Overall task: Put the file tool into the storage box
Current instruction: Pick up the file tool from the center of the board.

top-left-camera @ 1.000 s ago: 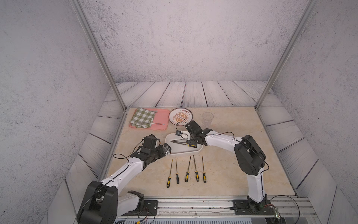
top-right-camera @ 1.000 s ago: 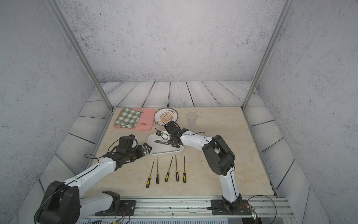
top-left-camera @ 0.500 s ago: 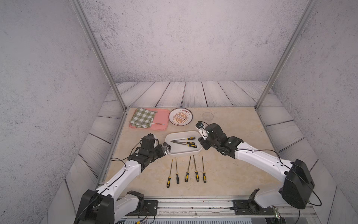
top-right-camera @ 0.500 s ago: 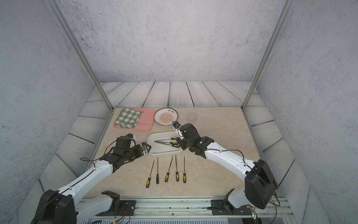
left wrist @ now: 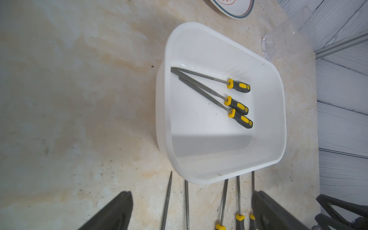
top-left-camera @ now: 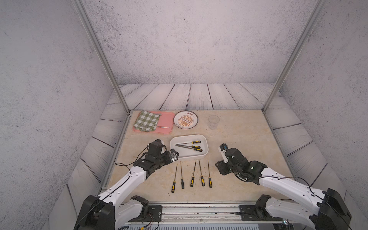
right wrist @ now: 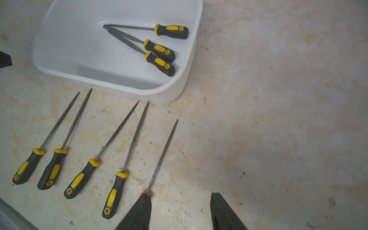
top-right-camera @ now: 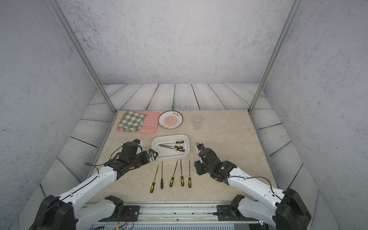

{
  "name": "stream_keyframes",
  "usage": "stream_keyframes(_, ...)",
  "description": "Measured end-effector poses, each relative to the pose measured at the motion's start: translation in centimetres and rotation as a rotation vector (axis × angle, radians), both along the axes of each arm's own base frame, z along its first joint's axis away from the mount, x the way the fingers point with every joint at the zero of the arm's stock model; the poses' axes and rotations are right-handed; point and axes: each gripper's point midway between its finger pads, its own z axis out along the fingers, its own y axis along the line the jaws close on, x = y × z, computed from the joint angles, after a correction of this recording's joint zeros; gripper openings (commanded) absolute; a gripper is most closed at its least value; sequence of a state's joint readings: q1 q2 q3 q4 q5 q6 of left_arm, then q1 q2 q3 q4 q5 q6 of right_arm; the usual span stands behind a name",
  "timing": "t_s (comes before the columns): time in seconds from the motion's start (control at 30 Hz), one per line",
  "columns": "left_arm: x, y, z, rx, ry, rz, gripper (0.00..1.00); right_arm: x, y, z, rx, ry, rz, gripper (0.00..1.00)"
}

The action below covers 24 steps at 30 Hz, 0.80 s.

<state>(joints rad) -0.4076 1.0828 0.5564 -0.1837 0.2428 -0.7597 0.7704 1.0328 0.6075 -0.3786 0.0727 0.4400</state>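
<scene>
The white storage box [top-left-camera: 187, 158] [top-right-camera: 171, 158] sits mid-table and holds three yellow-and-black-handled file tools [top-left-camera: 189, 146] [top-right-camera: 173, 146]. Several more files [top-left-camera: 192, 176] [top-right-camera: 173, 173] lie in a row on the table just in front of the box. My left gripper [top-left-camera: 174, 155] [left wrist: 192, 193] is open and empty at the box's front left corner. My right gripper [top-left-camera: 220, 168] [right wrist: 181, 195] hangs open and empty just right of the row. In the right wrist view one finger hides the last file's handle.
At the back left lies a pink tray [top-left-camera: 165, 121] with a green checked cloth [top-left-camera: 147, 120] on it. A round plate [top-left-camera: 185, 120] with an orange sunburst is next to it, and a clear cup [top-left-camera: 213, 121] stands further right.
My right gripper has left the box, where it was a second ago, and moved right and toward the front. The left arm has hardly moved.
</scene>
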Motion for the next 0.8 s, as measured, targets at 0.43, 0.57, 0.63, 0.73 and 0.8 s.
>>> stream_keyframes(0.43,-0.9,-1.8,-0.8,0.037,0.016,-0.048,0.98,-3.3,-0.5,-3.6,0.078,0.165,-0.045,0.63)
stream_keyframes(0.57,-0.8,-2.2,-0.3,0.043,0.002,-0.052,0.98,-3.8,0.5,-4.2,0.095,0.199,-0.039,0.63)
stream_keyframes(0.63,-0.7,-2.3,0.0,0.045,-0.005,-0.053,0.98,-4.0,0.9,-4.4,0.097,0.209,-0.034,0.63)
stream_keyframes(0.73,-0.6,-2.3,0.1,0.052,-0.012,-0.049,0.98,-4.6,1.7,-4.7,0.096,0.225,-0.018,0.63)
stream_keyframes(0.8,-0.6,-2.2,0.1,0.058,-0.011,-0.044,0.98,-5.0,2.2,-4.9,0.086,0.238,-0.007,0.63)
